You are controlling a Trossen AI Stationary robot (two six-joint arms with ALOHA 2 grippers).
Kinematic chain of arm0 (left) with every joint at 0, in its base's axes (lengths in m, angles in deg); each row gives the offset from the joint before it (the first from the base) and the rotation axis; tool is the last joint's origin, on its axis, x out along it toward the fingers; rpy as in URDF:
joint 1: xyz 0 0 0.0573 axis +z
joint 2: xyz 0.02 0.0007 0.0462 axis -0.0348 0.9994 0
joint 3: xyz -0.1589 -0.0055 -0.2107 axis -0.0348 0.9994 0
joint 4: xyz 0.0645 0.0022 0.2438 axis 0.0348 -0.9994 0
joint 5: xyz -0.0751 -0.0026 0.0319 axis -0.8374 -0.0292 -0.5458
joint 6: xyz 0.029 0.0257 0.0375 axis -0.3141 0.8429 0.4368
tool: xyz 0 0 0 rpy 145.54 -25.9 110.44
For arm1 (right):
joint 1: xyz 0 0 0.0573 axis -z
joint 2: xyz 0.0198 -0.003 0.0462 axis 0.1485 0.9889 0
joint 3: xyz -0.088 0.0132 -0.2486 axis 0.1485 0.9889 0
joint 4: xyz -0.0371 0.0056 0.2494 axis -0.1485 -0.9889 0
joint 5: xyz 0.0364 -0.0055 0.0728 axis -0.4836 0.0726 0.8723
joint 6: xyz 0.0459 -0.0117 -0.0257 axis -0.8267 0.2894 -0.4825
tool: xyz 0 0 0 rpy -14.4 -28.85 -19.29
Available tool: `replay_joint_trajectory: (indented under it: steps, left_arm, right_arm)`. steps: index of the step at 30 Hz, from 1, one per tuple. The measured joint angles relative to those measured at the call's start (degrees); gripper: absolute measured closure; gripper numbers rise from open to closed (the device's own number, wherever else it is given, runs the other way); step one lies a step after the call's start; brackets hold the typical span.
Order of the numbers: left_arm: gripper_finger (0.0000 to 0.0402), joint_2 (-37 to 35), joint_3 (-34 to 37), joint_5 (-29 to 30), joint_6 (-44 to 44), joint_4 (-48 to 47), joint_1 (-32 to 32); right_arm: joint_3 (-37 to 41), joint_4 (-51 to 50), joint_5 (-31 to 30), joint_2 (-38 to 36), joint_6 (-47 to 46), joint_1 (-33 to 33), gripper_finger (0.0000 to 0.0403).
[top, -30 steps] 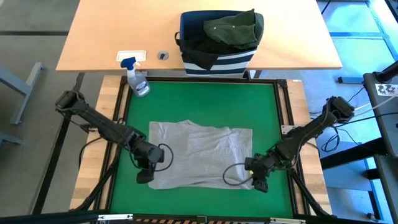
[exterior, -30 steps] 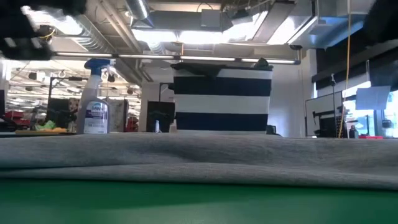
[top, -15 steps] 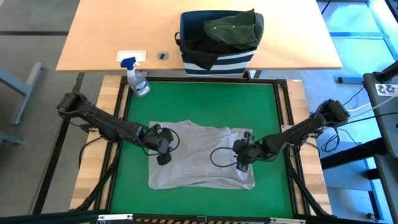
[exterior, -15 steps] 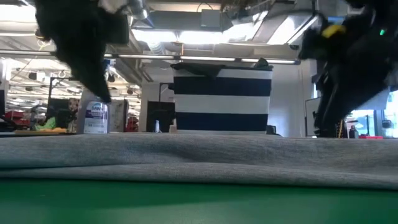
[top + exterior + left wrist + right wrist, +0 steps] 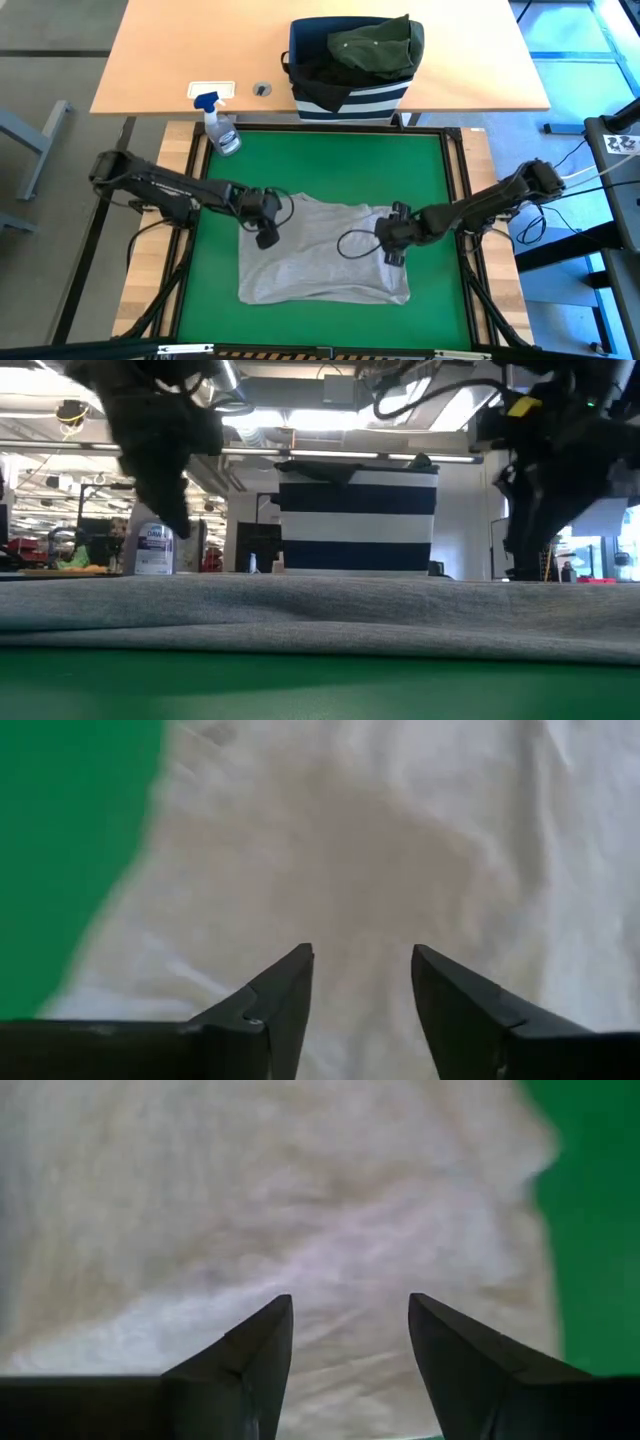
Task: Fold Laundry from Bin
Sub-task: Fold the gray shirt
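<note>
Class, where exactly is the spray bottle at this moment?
In the high view the spray bottle stands at the far-left corner of the green mat, left of the striped bin.

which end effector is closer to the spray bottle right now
Left. The left end effector hovers over the grey garment's corner below the spray bottle; the right end effector is across the mat.

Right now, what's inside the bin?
An olive garment heaped at the top of the bin, black cloth beside it. Anything underneath is covered.
</note>
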Motion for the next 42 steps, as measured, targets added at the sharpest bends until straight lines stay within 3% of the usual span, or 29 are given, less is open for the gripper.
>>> replay_joint_trajectory:
  steps: [4, 7, 10, 16, 23, 33, 42]
  left_arm:
    - [0.0205, -0.20, -0.64, 1.12, 4.17, -3.12, 6.40]
    - [0.0197, 0.04, 0.52, -1.40, 8.71, -2.89, 11.25]
    - [0.0196, 0.09, 2.24, -5.57, 14.73, -2.42, 15.67]
    - [0.0196, 0.09, 5.11, -11.07, 27.37, -1.08, 22.37]
    - [0.0212, 0.09, 7.47, -12.58, 35.79, 1.28, 26.83]
    - [0.0268, 0.09, 12.00, -17.90, 36.71, 6.15, 29.18]
    - [0.0384, 0.09, 12.13, -17.71, 38.27, 6.12, 29.17]
  right_arm:
    - [1.11, 0.27, -0.07, -2.92, 2.50, 5.91, 0.0205]
    - [1.37, 2.19, 3.52, -3.22, 4.46, 10.44, 0.0205]
    - [1.35, 3.67, 6.69, -3.17, 4.83, 13.87, 0.0205]
    - [1.35, 4.05, 7.51, -3.07, 5.96, 17.75, 0.0205]
    - [1.35, 4.71, 8.87, -3.07, 6.69, 21.47, 0.0205]
    - [1.35, 7.61, 10.05, -3.02, 12.07, 24.97, 0.0205]
    - [6.96, 10.60, 15.15, -2.98, 14.82, 25.00, 0.0205]
